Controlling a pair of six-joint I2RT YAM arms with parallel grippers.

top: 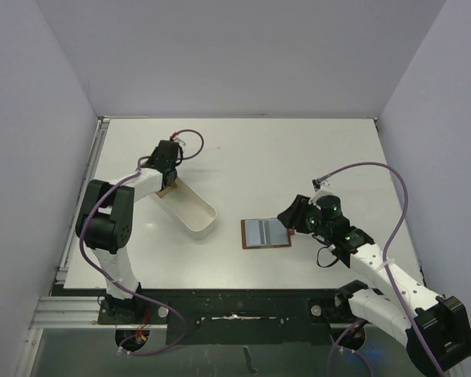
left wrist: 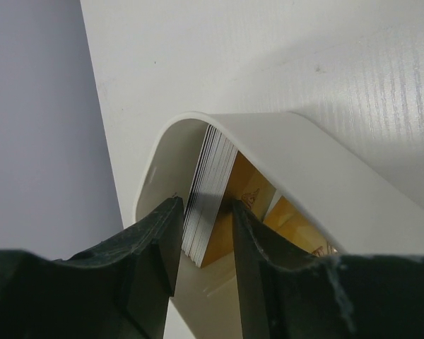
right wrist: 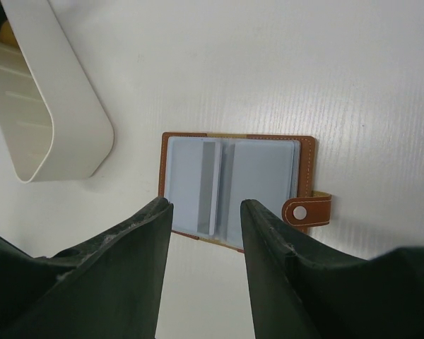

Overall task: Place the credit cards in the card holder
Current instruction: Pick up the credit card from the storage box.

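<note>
table point(top: 298, 149): white | on it: tray point(top: 190, 206), open card holder point(top: 265, 233)

We see a white table point(top: 298, 149) boxed in by plain pale lavender-grey walls point(top: 243, 55): one left of the left gripper point(top: 169, 182), one right of the right gripper point(top: 287, 217), one beyond both. Light falls soft and even.

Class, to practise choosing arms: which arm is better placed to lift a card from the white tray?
Left: the left gripper straddles the card stack in the white tray; the right gripper hovers open over the card holder.
</note>
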